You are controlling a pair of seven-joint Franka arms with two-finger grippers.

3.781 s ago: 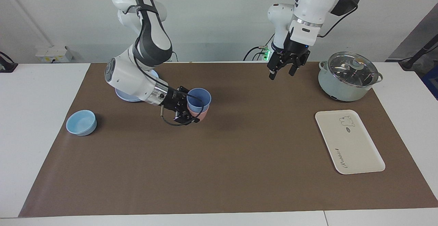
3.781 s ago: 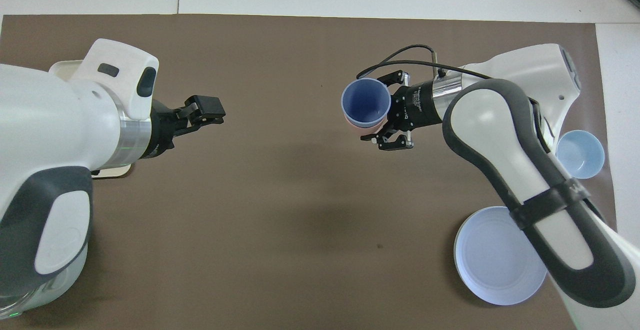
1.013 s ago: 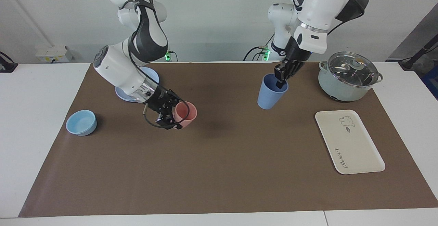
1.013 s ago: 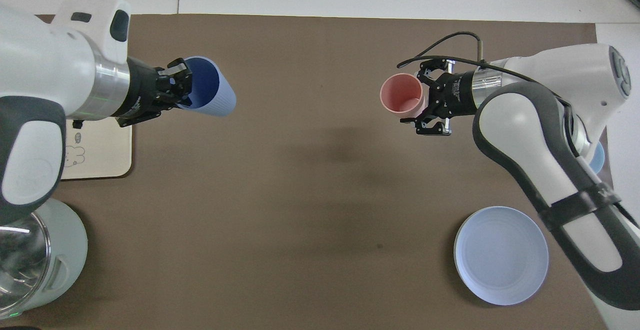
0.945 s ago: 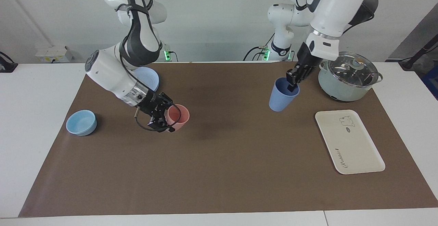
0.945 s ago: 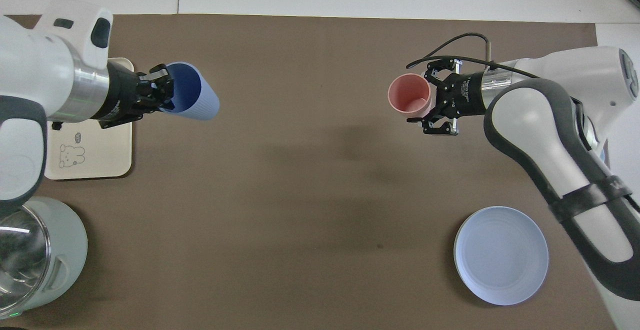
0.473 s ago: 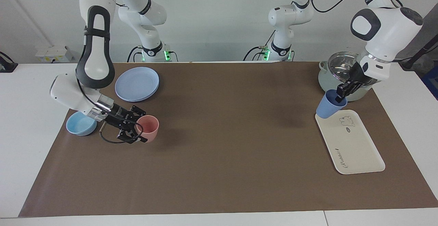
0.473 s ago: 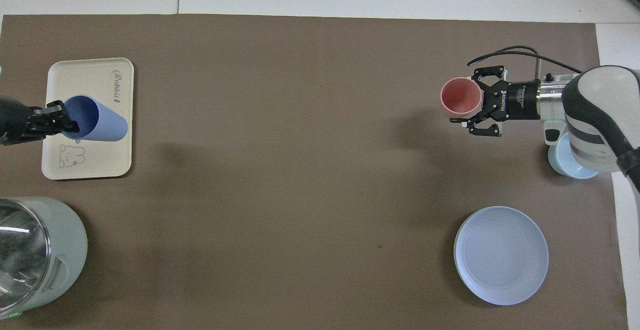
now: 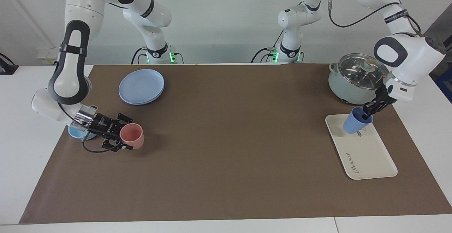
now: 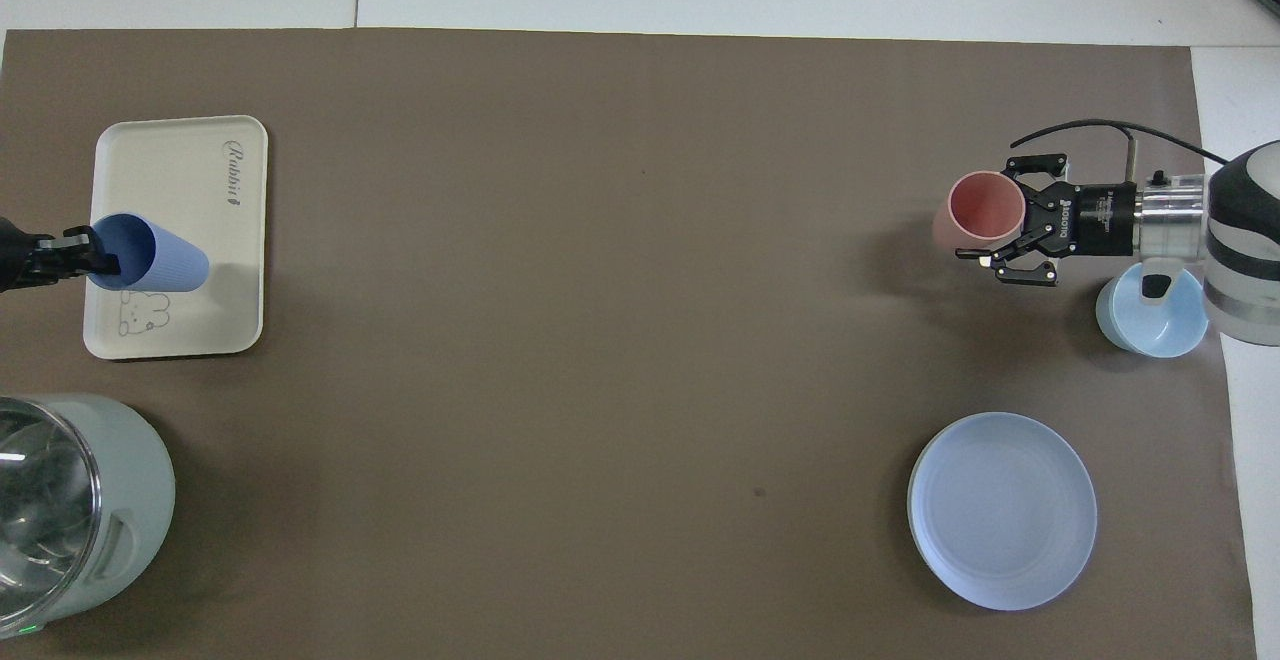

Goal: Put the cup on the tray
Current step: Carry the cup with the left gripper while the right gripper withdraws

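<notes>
1. My left gripper (image 9: 367, 113) holds the cup (image 9: 353, 123) by its rim, one finger inside the mouth; the cup hangs over the end of the tray (image 9: 367, 155) nearer to the robots, beside the printed animal.
2. The cup's long axis is tilted; the mouth points up and toward the gripper, the base points down and away from it; I cannot tell if the base touches the tray already.
3. I judge the next move must bring the axis upright and lower the base flat; otherwise the cup may tip when I let go.
4. My right gripper (image 9: 120, 137) is closed on the pink cup (image 9: 132, 135), near the bowl (image 10: 1150, 325); the left arm is the nearer one to the tray.
</notes>
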